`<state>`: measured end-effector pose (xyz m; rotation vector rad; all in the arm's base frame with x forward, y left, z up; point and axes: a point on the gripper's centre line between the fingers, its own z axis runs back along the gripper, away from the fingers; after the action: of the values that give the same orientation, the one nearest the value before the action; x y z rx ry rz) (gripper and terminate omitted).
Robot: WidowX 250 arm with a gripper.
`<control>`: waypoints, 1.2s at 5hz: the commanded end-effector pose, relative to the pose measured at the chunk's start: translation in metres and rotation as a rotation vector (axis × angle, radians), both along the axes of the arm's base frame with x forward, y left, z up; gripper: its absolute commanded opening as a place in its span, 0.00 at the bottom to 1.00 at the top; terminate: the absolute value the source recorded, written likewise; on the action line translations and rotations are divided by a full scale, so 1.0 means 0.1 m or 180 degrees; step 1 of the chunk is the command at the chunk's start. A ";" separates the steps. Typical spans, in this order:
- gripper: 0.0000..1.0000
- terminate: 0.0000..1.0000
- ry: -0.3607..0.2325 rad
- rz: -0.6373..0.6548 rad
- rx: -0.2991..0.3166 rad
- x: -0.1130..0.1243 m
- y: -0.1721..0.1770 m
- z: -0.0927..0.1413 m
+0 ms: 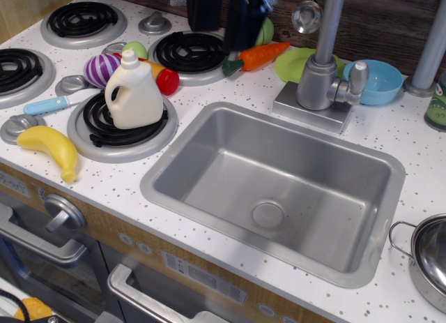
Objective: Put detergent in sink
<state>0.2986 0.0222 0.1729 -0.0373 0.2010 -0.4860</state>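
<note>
The detergent point(134, 93), a cream-white jug with a side handle and white cap, stands upright on the front burner point(118, 131) left of the sink. The sink point(230, 152) is a silver-grey basin holding nothing, with a round drain point(268, 215). My gripper point(223, 19) is dark and blurred at the top of the view, above the back burner point(189, 52). It is behind and to the right of the detergent and well apart from it. Its jaws stand open with nothing between them.
A banana point(50, 147), a blue-handled knife point(38, 105), a purple striped toy point(101, 70) and a red-and-yellow bottle point(162, 77) lie around the detergent. A carrot point(259, 56), green plate point(296, 63), faucet point(319, 75) and blue bowl point(380, 81) stand behind the sink. A steel pot point(426, 259) is at the right.
</note>
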 end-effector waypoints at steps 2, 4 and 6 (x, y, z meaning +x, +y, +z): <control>1.00 0.00 -0.0194 -0.0543 -0.0118 0.08 0.66 -0.17; 1.00 0.00 -0.0451 -0.0832 0.0012 0.14 0.93 -0.45; 1.00 0.00 -0.0673 -0.0947 0.0018 0.13 1.03 -0.67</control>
<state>0.3115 0.1218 0.0859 0.0222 -0.0095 -0.7499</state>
